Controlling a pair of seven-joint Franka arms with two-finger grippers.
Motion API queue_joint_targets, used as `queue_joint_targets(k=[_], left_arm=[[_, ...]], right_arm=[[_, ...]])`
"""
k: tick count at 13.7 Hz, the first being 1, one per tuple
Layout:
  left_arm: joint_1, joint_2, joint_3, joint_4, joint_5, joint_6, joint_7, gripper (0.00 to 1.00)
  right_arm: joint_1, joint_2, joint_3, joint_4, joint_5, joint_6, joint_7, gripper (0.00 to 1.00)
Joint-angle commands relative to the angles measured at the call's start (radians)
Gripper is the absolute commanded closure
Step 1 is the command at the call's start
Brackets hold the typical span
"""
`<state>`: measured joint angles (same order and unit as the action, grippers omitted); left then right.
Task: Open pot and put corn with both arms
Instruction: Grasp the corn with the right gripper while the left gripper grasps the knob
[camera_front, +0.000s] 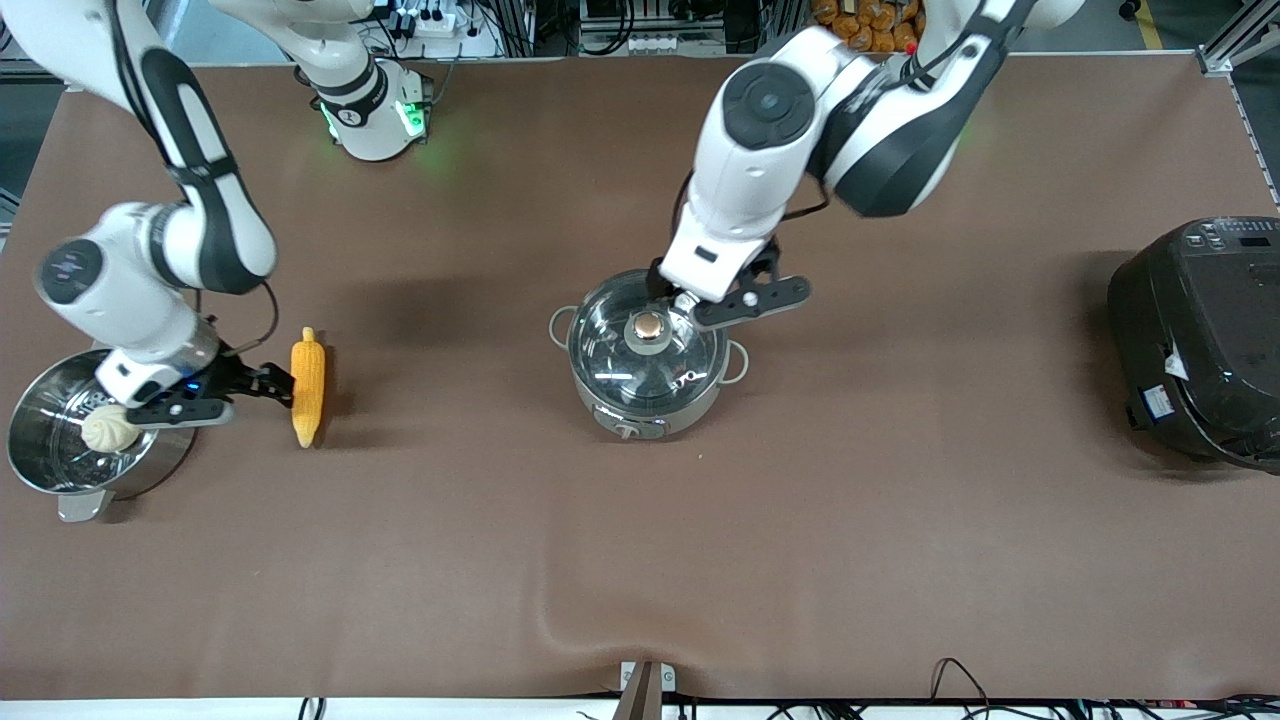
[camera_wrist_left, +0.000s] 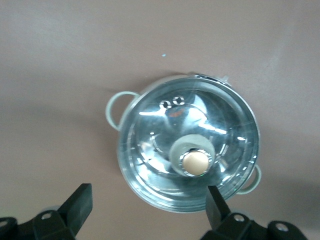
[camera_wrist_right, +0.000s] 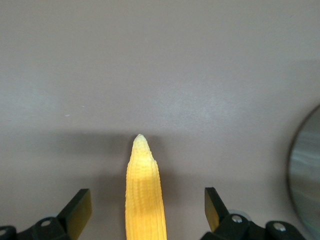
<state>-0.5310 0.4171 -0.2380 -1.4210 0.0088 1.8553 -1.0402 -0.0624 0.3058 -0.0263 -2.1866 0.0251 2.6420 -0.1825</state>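
Note:
The steel pot (camera_front: 640, 385) stands mid-table with its glass lid (camera_front: 610, 345) on and the copper knob (camera_front: 650, 327) on top. My left gripper (camera_front: 745, 300) hovers open over the lid's rim. In the left wrist view the lid (camera_wrist_left: 155, 150) and knob (camera_wrist_left: 196, 162) lie off-centre between the gripper's (camera_wrist_left: 147, 205) spread fingers (camera_wrist_left: 77, 205). The corn (camera_front: 308, 385) lies on the table toward the right arm's end. My right gripper (camera_front: 272, 384) is open and low at its side. In the right wrist view the corn (camera_wrist_right: 145, 195) lies between the gripper's (camera_wrist_right: 146, 207) fingers (camera_wrist_right: 212, 205), untouched.
A steel steamer pot (camera_front: 40, 450) holding a pale bun (camera_front: 110, 430) stands under the right arm's wrist, beside the corn; its rim (camera_wrist_right: 305, 175) shows in the right wrist view. A large black cooker (camera_front: 1200, 340) stands at the left arm's end of the table.

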Motion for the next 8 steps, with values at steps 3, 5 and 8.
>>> queue_joint_targets(k=[3, 5, 8], left_arm=[[-0.07, 0.118, 0.016, 0.08, 0.052, 0.03, -0.096, 0.0], [-0.078, 0.144, 0.016, 0.08, 0.056, 0.071, -0.119, 0.0], [-0.093, 0.178, 0.019, 0.08, 0.069, 0.114, -0.13, 0.0]], right_arm=[[0.004, 0.165, 0.005, -0.028, -0.008, 0.211, -0.009, 0.0], [0.004, 0.153, 0.005, -0.045, -0.008, 0.199, -0.014, 0.0], [0.006, 0.141, 0.006, -0.048, -0.008, 0.168, -0.038, 0.0]])
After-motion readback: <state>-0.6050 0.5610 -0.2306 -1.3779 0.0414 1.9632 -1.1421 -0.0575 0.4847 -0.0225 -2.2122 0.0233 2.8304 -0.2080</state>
